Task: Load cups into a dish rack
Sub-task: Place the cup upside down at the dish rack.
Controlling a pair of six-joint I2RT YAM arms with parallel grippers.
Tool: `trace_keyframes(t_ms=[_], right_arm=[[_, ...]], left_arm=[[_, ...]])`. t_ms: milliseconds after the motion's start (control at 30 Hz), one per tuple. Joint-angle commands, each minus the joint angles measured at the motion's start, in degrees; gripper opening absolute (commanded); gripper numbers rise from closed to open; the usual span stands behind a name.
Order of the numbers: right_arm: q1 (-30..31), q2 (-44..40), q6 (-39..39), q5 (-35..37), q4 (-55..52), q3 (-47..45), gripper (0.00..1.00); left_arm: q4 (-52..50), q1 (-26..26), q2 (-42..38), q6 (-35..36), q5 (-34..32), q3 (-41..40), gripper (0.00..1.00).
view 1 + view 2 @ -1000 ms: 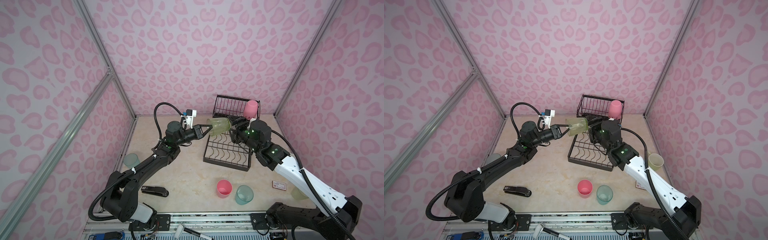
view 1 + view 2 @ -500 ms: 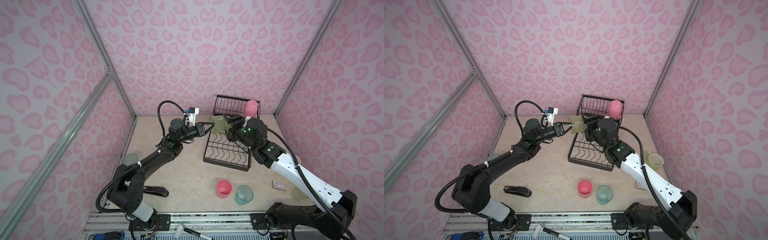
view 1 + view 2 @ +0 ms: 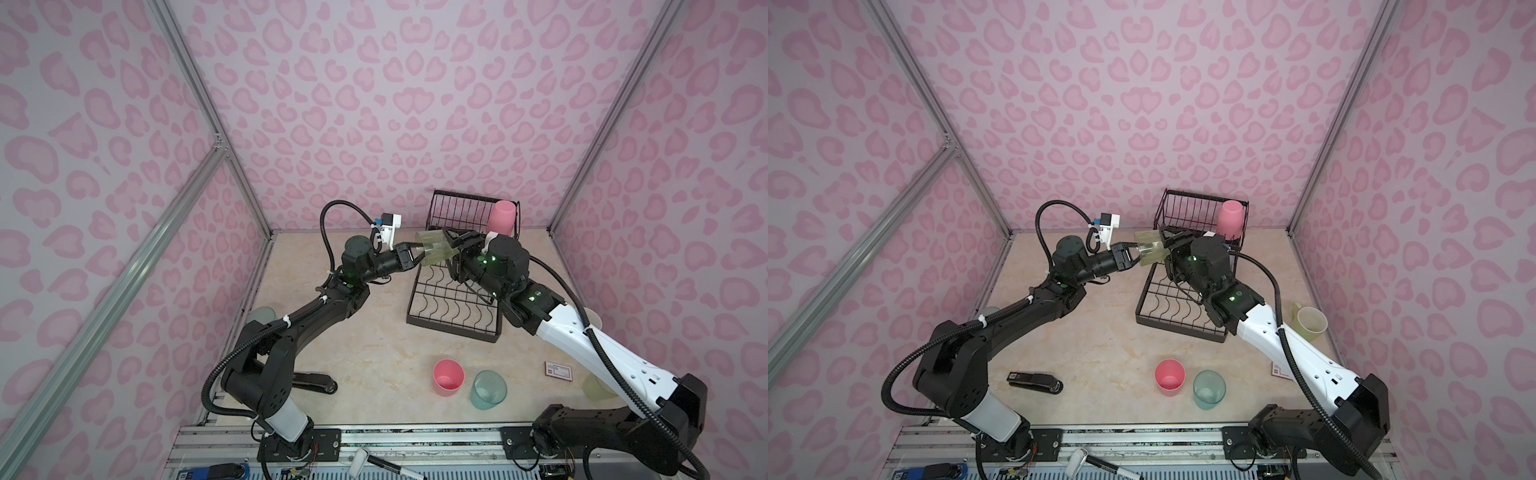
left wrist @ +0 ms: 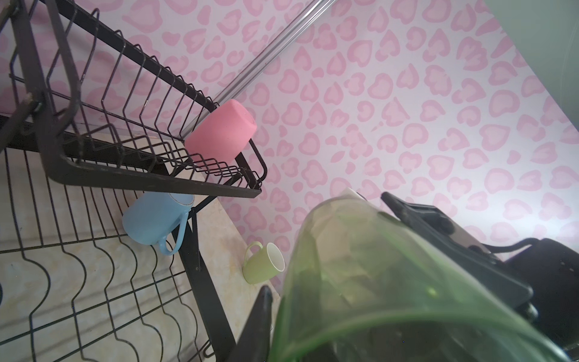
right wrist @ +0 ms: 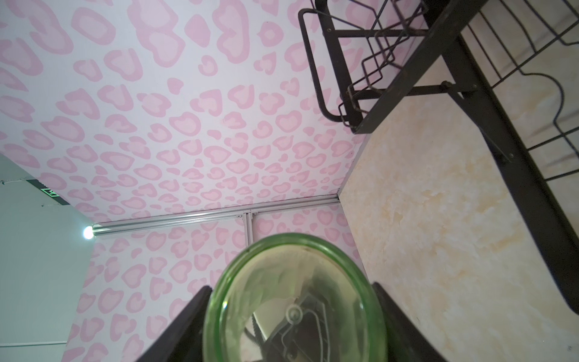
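No way through at the far corner of the dish rack (image 3: 453, 333): the green tumbler (image 3: 434, 248) bridges left end effector (image 3: 415, 257) and right end effector (image 3: 452, 249), the right one's fingers (image 5: 181, 326) clamped on its base. Upper basket (image 3: 461, 208): pink tumbler (image 3: 501, 216) plugs one end, the other slots open. Blue mug (image 4: 150, 222) sits tucked beneath it. The right arm (image 3: 582, 336) lies across part of the lower grid (image 3: 436, 299); the rest is bare wire. Up front, pink cup (image 3: 448, 376) and teal tumbler (image 3: 488, 390) stand close together, with open table (image 3: 374, 353) between them and the rack.

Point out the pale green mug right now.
In a top view the pale green mug sits on the table at the robot's right, between the dish rack and the right wall.
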Motion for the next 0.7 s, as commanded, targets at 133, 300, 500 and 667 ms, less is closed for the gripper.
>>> trace_keyframes(t_ms=[133, 300, 500, 667], right_arm=[[0.25, -0.17, -1.06, 1.47, 2.49, -0.37, 0.62], [0.3, -0.85, -2.25, 2.82, 2.35, -0.69, 0.6], [0.28, -1.67, -5.16, 5.49, 1.24, -0.47, 0.59], [0.26, -2.17, -7.9, 7.89, 0.0, -0.39, 0.58]], left_arm=[[1.45, 0.12, 0.27, 0.14, 0.5, 1.17, 0.3], [0.44, 0.12, -0.11, 0.69, 0.59, 1.05, 0.35], [-0.89, 0.3, -1.39, 1.59, 0.5, 0.26, 0.55], [-2.32, 0.46, -3.04, 2.64, 0.24, -0.63, 0.67]])
